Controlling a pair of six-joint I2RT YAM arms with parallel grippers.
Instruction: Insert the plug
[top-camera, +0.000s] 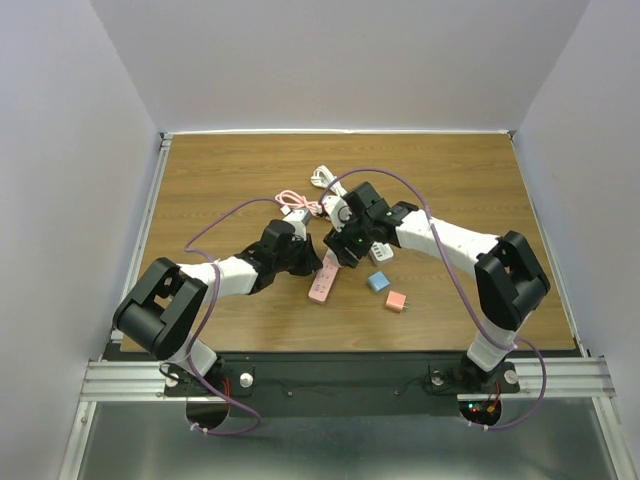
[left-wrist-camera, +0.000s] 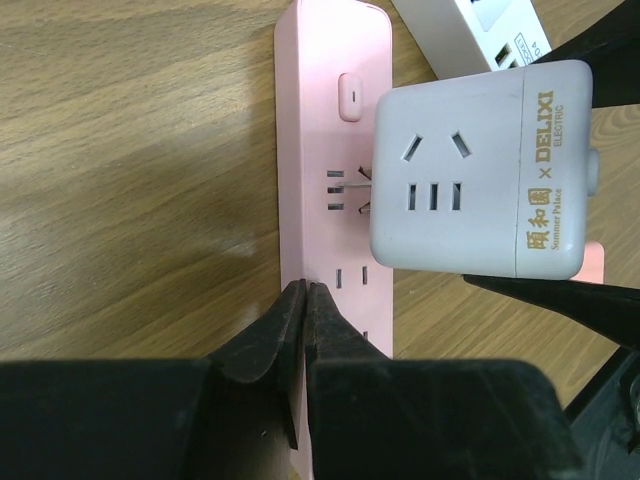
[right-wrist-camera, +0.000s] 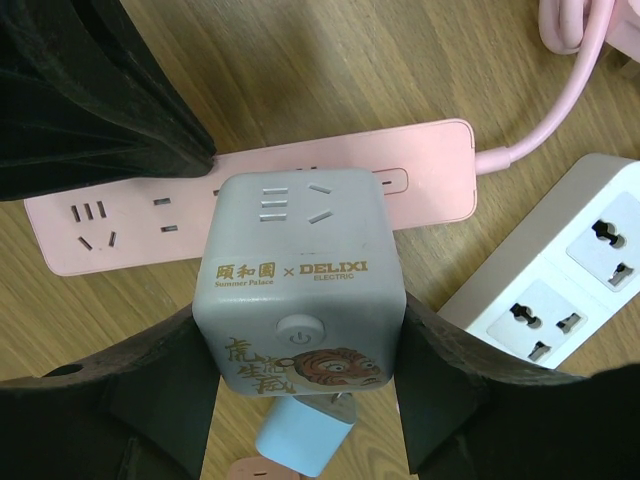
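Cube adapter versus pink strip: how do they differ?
The cube is a pale boxy block; the pink strip is long and flat. The cube is held by the right gripper; the strip lies on the table. The cube bears lettering and a tiger; the strip is plain. Both have sockets and a button.

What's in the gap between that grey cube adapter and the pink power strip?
Only the cube adapter's own metal prongs, pointing at the pink power strip's sockets; nothing else. The left wrist view shows this gap.
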